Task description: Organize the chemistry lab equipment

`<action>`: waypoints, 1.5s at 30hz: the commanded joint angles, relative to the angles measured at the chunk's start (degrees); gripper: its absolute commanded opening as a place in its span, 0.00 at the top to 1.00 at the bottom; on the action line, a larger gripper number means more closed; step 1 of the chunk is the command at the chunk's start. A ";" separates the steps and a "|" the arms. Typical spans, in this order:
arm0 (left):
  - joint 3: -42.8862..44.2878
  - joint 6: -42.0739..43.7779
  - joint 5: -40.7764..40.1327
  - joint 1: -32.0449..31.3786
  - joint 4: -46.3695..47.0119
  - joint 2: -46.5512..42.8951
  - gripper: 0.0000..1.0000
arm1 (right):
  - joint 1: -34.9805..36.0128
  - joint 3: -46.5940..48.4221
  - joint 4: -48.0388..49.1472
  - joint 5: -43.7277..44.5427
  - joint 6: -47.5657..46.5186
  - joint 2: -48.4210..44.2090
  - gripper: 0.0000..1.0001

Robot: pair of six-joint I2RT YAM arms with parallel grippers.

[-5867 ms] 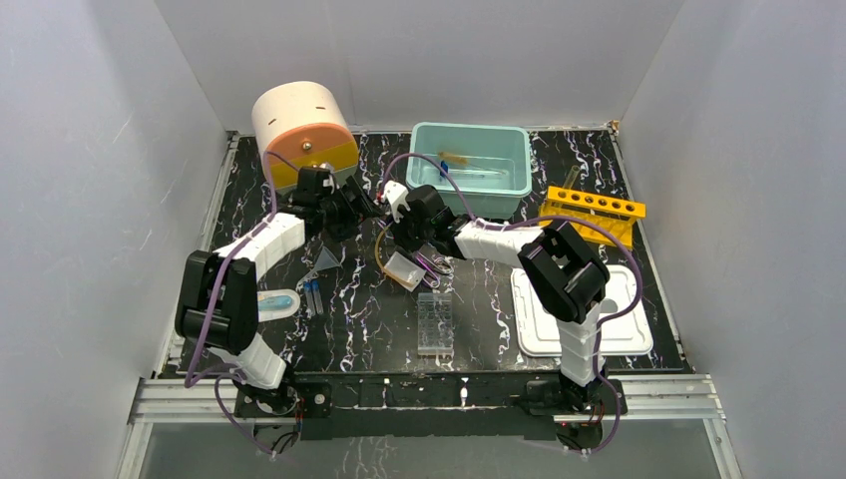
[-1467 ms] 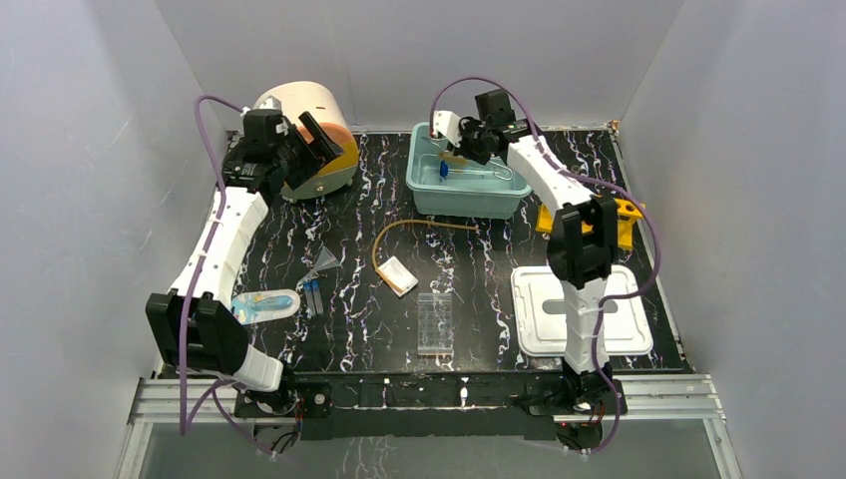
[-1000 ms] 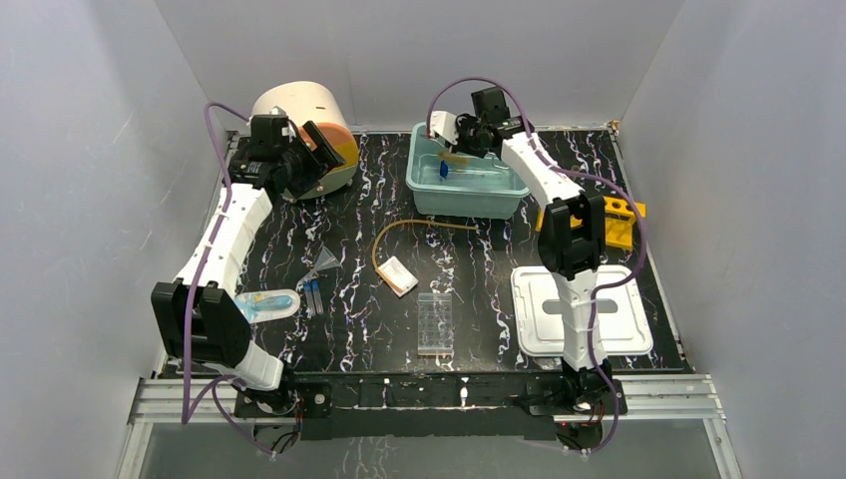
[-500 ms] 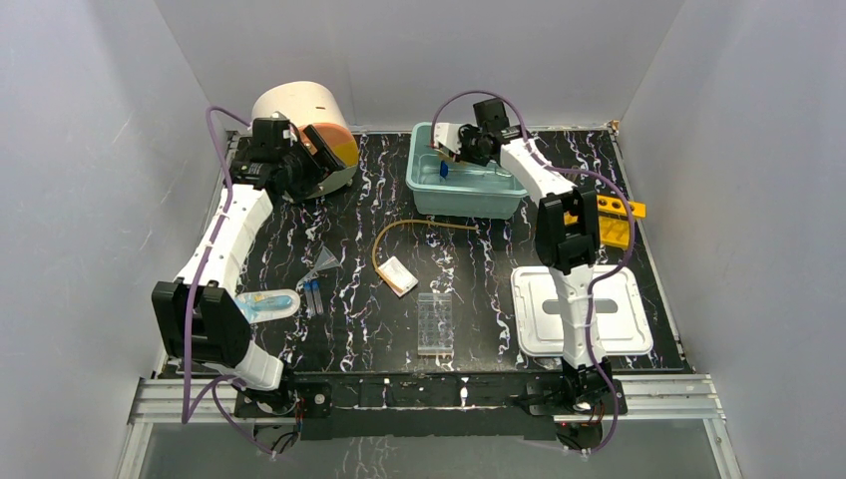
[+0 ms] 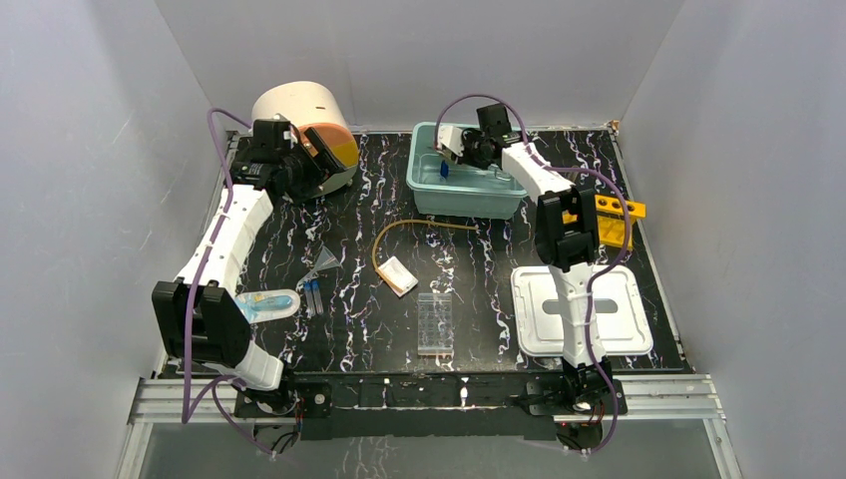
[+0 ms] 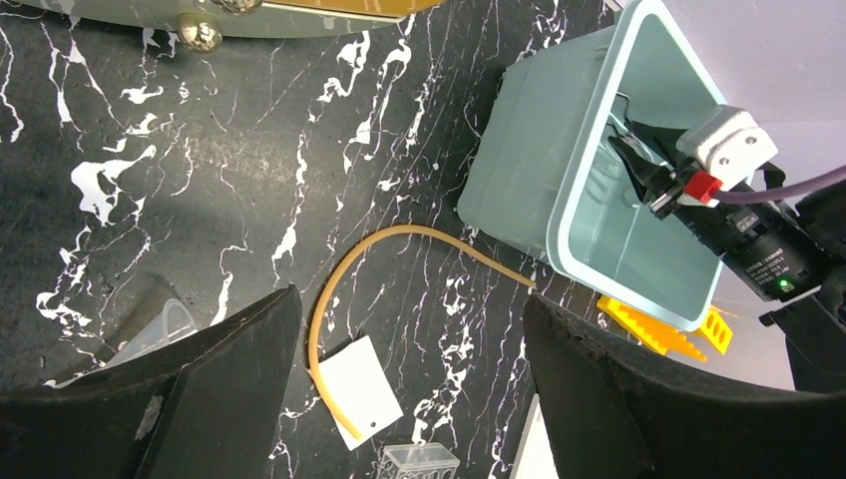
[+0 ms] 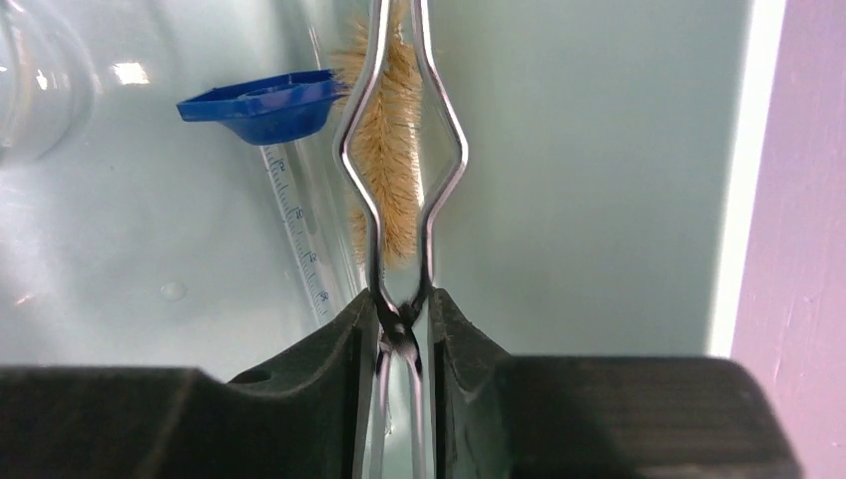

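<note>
**Right gripper clamps metal tongs inside the teal bin; left gripper spread wide by the drum**

Seen from above, 2 robot arms reach across a black marbled table (image 5: 499, 259). The right arm stretches to the teal bin (image 5: 511, 196) at the far edge. Its wrist camera shows the right gripper (image 7: 402, 317) pinched shut on the metal tongs (image 7: 404, 170), gripping them at their narrow waist, inside the bin. Just behind the tongs lies a tan bristle brush (image 7: 387, 190). Left of it is the blue-footed cylinder (image 7: 267, 102), lying on its side on the bin floor.

The left arm reaches to the far left, near the cream-and-orange drum (image 5: 299, 112). The left gripper (image 6: 409, 304) holds nothing, its 2 fingers spread far apart above the table.

Loose items lie mid-table, apart from each other:
- the tan-looped tag (image 5: 399, 273)
- the clear well plate (image 5: 435, 323), nearer the arms' bases
- the clear funnel (image 5: 326, 261)
- the thin tubes (image 5: 312, 296), just near of the funnel
- a small clear-and-blue item (image 5: 265, 303) at the left, too small to identify

A yellow rack (image 5: 617, 212) stands right of the bin. A white tray (image 5: 624, 334) lies at the near right.
</note>
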 commanded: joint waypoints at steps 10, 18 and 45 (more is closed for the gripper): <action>-0.02 2.13 4.00 0.50 -0.34 -2.17 0.19 | -0.46 -1.03 4.40 -0.36 4.45 -4.80 0.51; -2.11 2.50 3.78 0.50 -0.42 -4.93 0.19 | 0.59 1.70 2.45 -0.26 12.86 -12.00 0.43; -17.94 -1.56 -17.01 1.07 -7.54 -21.21 0.16 | 30.12 -11.83 -8.63 9.82 71.31 -28.74 0.45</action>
